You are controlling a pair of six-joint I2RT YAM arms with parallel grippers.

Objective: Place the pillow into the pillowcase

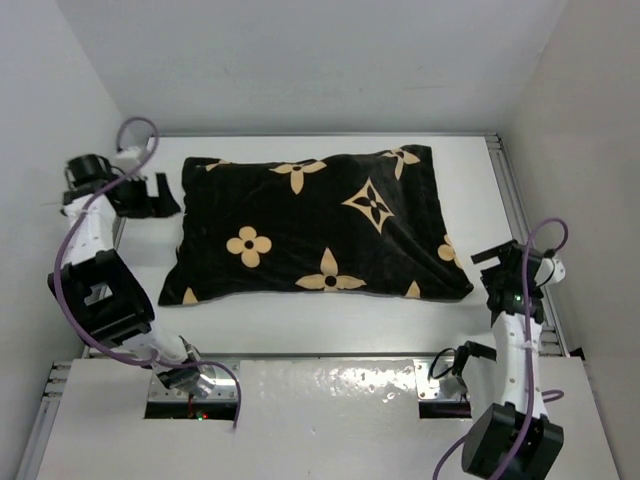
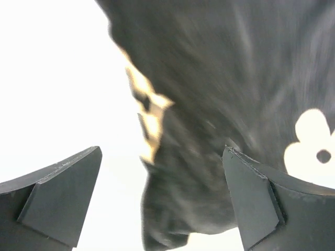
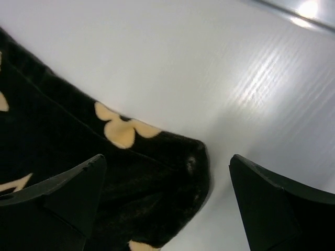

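The black pillowcase with tan flowers lies plump and flat across the middle of the white table. No pillow shows; the cover looks filled. My left gripper is open at the cover's left edge. In the left wrist view that edge of the pillowcase lies between the spread fingers of the left gripper, untouched. My right gripper is open just off the near right corner. The right wrist view shows that corner of the pillowcase loose between the wide fingers of the right gripper.
White walls close in the table on the left, back and right. A metal rail runs along the right edge. Purple cables loop off both arms. A shiny panel covers the near edge between the arm bases.
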